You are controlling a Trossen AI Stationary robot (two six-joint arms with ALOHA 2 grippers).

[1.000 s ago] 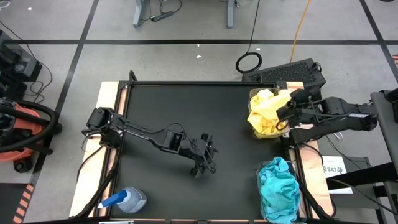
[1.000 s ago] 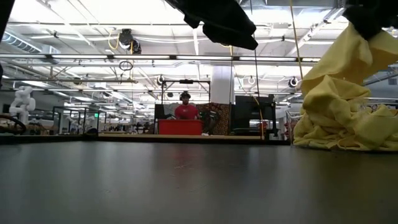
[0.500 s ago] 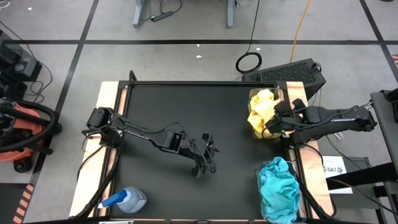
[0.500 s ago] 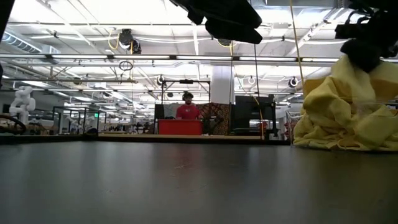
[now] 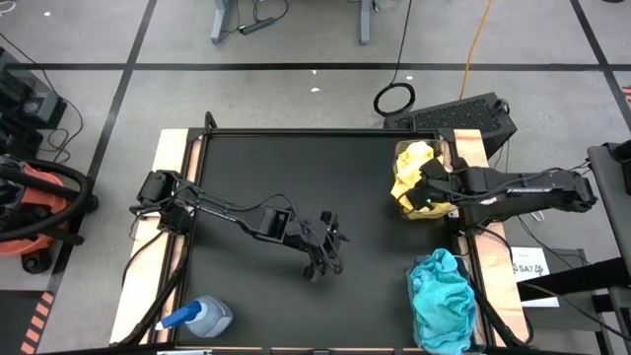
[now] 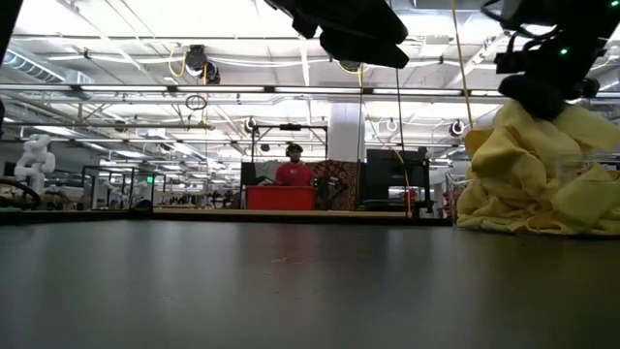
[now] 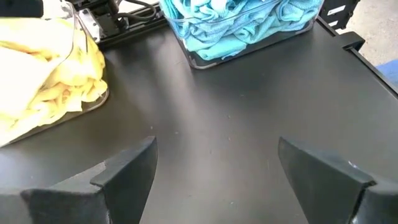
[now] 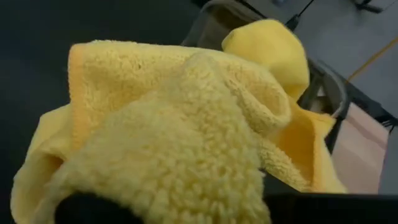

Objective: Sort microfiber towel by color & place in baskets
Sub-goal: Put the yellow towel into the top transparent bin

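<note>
Lowered since before, right gripper [image 5: 426,187] presses shut into yellow towels [image 5: 409,170]; left gripper [image 5: 323,258] spread.

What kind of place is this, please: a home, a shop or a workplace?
Probably a large industrial lab or workshop: the low view shows a high ceiling with strip lights, other workstations, and a person at a distant bench.

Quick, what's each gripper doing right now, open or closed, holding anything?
Left gripper: open, holding nothing, over the bare table middle.
Right gripper: shut, down on the yellow towels; a grip cannot be told.

Black table [image 5: 296,177]: baskets [image 5: 402,209], spray bottle [image 5: 202,318]
</note>
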